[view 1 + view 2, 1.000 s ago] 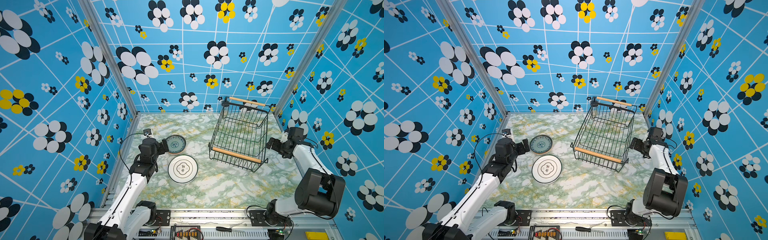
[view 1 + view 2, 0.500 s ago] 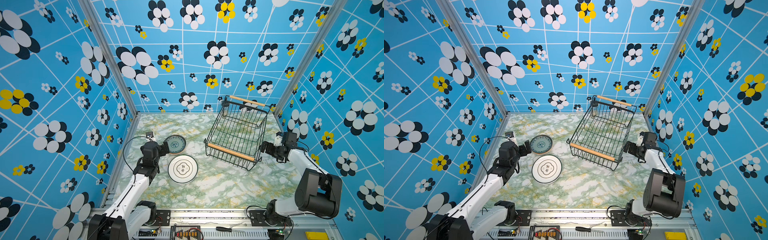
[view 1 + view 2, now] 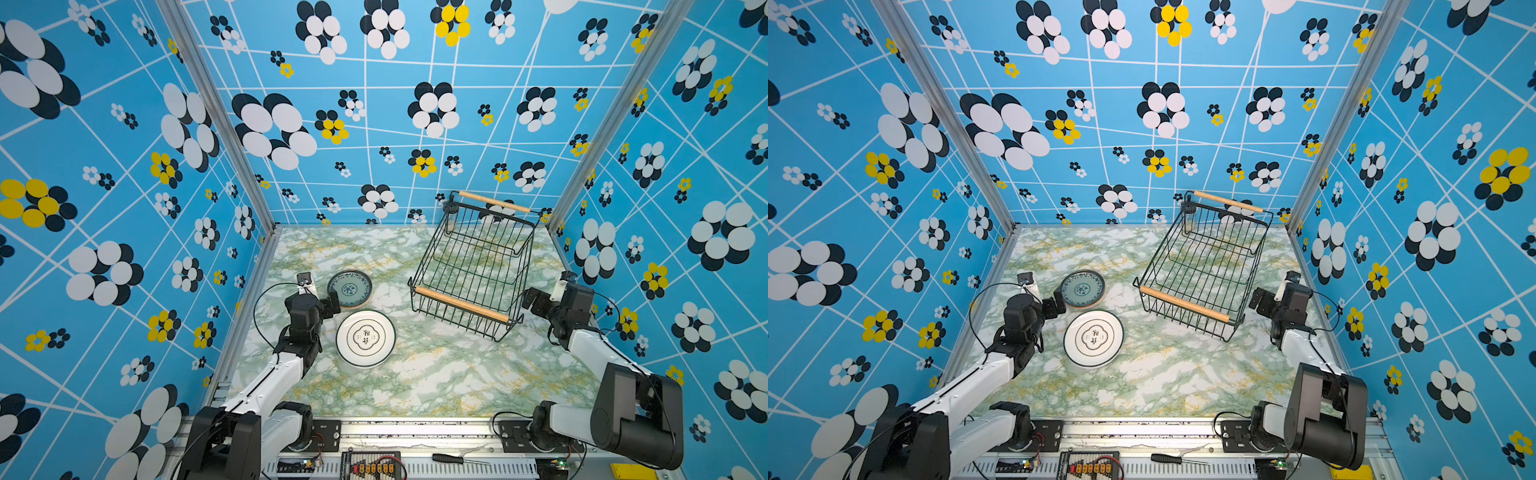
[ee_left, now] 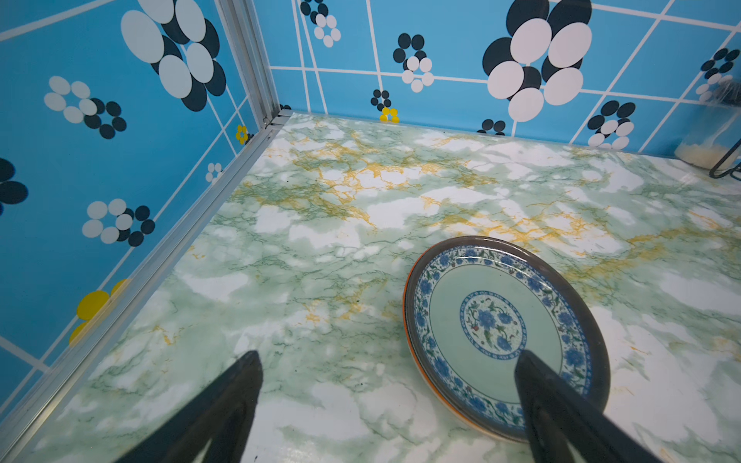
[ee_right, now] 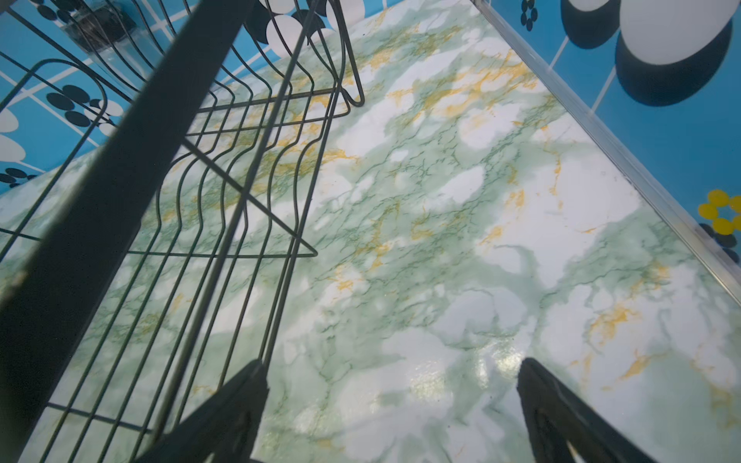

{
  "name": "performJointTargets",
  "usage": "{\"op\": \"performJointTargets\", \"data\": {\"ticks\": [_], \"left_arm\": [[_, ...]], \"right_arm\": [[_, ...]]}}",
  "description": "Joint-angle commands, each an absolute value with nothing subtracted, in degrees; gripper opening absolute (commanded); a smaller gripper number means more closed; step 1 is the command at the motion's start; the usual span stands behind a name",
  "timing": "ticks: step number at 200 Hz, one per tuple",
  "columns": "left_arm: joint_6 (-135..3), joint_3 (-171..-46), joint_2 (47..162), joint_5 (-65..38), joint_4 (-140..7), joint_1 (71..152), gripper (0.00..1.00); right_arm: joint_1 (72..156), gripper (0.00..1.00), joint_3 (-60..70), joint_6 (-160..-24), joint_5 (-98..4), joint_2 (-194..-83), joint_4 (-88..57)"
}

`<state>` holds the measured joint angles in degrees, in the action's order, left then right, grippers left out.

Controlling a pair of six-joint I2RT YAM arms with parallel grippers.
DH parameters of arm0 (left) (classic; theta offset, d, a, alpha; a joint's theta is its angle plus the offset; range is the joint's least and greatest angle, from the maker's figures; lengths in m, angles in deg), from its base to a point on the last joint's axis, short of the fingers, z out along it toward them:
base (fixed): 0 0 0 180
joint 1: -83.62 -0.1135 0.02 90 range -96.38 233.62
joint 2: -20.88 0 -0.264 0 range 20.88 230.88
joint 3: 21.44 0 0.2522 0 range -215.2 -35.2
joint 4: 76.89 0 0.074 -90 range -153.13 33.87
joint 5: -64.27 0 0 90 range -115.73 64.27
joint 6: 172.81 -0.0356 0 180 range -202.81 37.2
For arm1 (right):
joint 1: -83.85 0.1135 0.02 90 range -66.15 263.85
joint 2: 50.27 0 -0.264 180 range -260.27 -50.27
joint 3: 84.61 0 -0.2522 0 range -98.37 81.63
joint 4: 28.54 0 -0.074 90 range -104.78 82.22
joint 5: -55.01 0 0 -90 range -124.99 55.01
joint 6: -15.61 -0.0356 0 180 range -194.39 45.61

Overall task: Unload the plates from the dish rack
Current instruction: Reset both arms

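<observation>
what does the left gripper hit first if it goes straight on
Probably the blue plate: one finger of the open left gripper lines up with its rim, though depth is unclear.

Our left arm [image 3: 270,374] reached forward from its base with the forearm sloping up to a bent wrist. That wrist turned our left hand [image 3: 330,300] inward toward the middle of the worktop, and the two black fingers [image 4: 236,401] stood spread wide with nothing between them. Our right arm [image 3: 594,345] was folded more tightly, its forearm running forward along the right side, and our right hand [image 3: 530,299] pointed inward to the left, low over the worktop, its fingers [image 5: 224,413] just as wide apart and gripping nothing.
</observation>
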<state>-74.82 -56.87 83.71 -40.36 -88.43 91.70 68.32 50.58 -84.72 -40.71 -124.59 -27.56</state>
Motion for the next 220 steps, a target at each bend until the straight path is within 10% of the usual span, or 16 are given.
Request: {"op": "performJointTargets", "data": {"ticks": [1, 220], "left_arm": [[-76.39, -56.38, 86.03, -40.44, -94.11, 90.19, 0.99], [-80.66, -54.85, 109.29, -33.54, -119.64, 85.38, 0.99]], "right_arm": [[69.47, 0.99, 51.84, -86.91, -37.63, -126.27, -37.95], [82.94, 0.99, 66.24, -78.88, -24.66, -139.35, -79.65]]}}
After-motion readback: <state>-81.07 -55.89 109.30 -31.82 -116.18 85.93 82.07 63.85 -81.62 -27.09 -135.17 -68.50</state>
